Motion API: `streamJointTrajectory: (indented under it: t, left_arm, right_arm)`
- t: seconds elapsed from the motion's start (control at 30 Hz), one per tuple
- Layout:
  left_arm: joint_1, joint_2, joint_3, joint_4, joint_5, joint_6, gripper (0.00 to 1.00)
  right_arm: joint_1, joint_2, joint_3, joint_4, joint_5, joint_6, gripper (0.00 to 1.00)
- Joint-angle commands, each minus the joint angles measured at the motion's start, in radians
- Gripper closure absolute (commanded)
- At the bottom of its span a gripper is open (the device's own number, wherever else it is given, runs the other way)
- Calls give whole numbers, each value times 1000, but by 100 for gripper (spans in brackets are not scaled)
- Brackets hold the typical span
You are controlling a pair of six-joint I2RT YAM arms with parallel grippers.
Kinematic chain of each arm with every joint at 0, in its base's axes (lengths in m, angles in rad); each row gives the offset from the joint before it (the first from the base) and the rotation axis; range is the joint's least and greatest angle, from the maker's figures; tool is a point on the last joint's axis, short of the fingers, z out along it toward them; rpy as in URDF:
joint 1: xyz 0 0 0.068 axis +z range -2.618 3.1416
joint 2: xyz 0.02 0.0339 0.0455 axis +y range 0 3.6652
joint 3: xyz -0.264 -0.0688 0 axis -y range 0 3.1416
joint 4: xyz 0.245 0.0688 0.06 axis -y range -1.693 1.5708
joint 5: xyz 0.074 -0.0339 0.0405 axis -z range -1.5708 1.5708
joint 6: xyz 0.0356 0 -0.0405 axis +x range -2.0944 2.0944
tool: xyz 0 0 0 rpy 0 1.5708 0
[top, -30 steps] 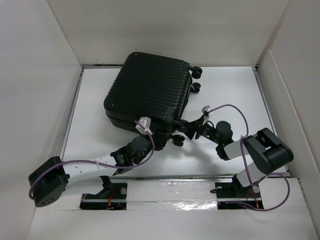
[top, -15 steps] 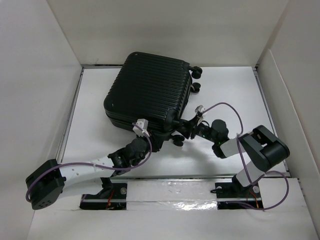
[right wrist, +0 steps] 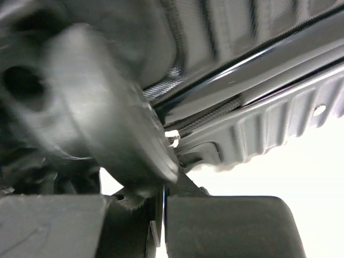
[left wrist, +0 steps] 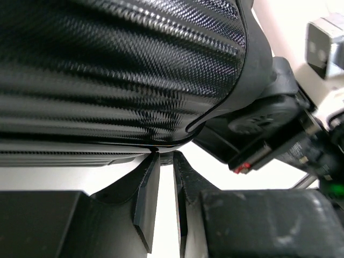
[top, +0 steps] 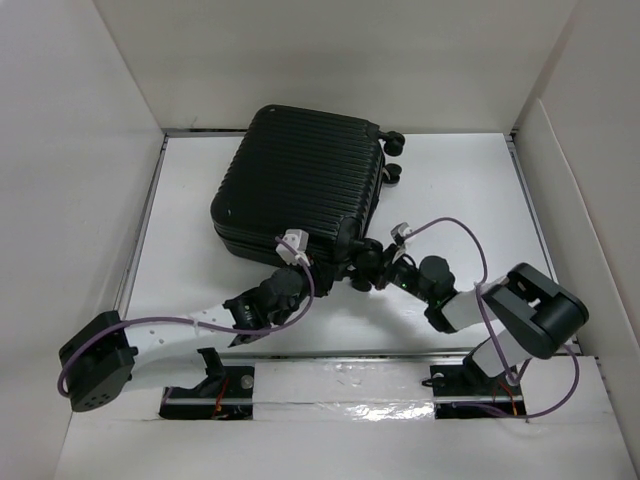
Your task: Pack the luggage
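Left gripper [left wrist: 164, 161] at the near edge of the luggage [top: 298, 185], fingers almost closed with a thin slit and nothing between, black ribbed luggage lying flat mid-table toward the back, right gripper [right wrist: 162, 200] beneath a blurred caster wheel [right wrist: 91, 107], fingers pressed together

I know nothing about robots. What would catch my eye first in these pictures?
The big black ribbed suitcase lies closed on the white table. The left arm and right arm, trailing purple cables, reach in from the near edge, with the left fingers and right fingers at its nearest corner.
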Motion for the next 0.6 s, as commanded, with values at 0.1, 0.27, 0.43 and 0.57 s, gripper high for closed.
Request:
streamJointTrajectory:
  t: [0.1, 0.27, 0.43, 0.57]
  left_arm:
    - [16, 130, 138, 111, -50, 72, 86]
    - [48, 218, 193, 183, -4, 62, 86]
    - [57, 294, 286, 190, 31, 69, 87]
    - [57, 256, 296, 113, 4, 63, 87]
  right_arm:
    - [201, -187, -105, -2, 335, 5, 100]
    - [517, -322, -50, -333, 761, 14, 100]
    - [697, -244, 151, -567, 995, 1, 100]
    - [719, -184, 283, -685, 1036, -30, 100]
